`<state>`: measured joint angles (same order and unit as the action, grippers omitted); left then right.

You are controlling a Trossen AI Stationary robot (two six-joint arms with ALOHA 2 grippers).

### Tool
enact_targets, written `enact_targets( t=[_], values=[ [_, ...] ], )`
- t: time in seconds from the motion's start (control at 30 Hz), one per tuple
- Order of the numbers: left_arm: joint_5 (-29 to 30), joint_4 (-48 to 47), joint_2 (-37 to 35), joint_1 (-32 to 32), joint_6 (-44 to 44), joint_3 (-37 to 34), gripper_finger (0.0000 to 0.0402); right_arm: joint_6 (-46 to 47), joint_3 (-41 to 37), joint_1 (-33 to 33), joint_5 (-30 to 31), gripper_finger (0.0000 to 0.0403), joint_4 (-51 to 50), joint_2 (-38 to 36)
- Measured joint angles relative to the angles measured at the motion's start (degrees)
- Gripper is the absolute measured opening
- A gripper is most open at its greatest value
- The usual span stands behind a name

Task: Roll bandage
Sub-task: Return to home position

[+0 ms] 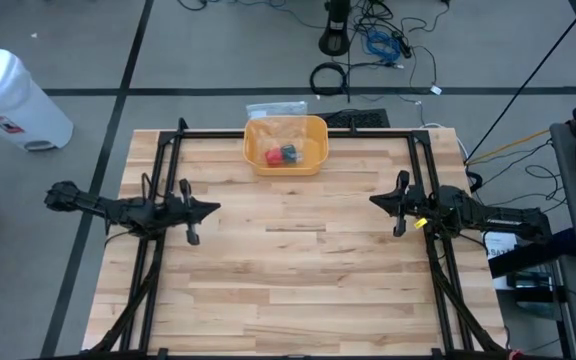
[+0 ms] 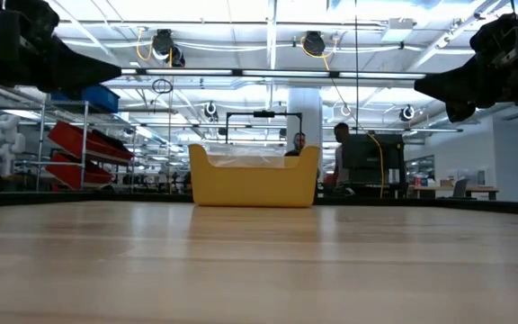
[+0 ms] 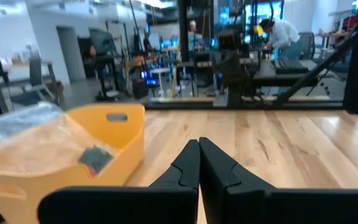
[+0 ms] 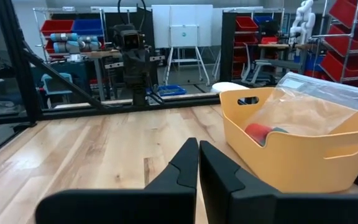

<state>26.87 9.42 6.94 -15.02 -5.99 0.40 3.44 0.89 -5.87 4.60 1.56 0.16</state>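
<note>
The left gripper [image 1: 210,209] hangs left of the yellow bin [image 1: 286,168] and nearer the front than it, its claw pinched tight with nothing in it. The bin sits on the wooden table [image 1: 288,280] and holds the transparent zip bag [image 1: 280,128], with a red roll [image 1: 272,156] and the green bandage roll [image 1: 289,153] inside. The right gripper [image 1: 375,201] hangs right of the bin, also pinched tight and empty.

The left gripper [image 1: 211,209] and right gripper [image 1: 374,201] face each other, well apart, fingers [image 3: 188,165] pressed together.
</note>
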Motion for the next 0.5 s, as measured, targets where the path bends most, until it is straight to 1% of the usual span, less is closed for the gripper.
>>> enact_targets(
  t=[0.17, 0.23, 0.33, 0.5],
  values=[
    [-0.8, -1.4, -6.2, 0.0, -5.8, 0.0, 0.0002, -1.1, 0.0, 0.0, 0.0, 0.0, 0.0, 0.0],
    [-1.6, -0.9, -6.9, 0.4, -6.6, 0.0, 0.0002, -2.0, 0.0, 0.0, -0.1, 0.0, 0.1, 0.0],
    [-6.3, -2.7, -6.9, 1.9, -5.3, 0.0, 0.0002, -2.7, 0.0, 0.0, -0.1, 0.0, 0.0, 0.0],
    [-11.2, -3.9, -6.9, 6.4, -4.9, 0.0, 0.0002, -2.7, 0.0, 0.0, -0.2, 0.0, 0.0, 0.0]
  ],
)
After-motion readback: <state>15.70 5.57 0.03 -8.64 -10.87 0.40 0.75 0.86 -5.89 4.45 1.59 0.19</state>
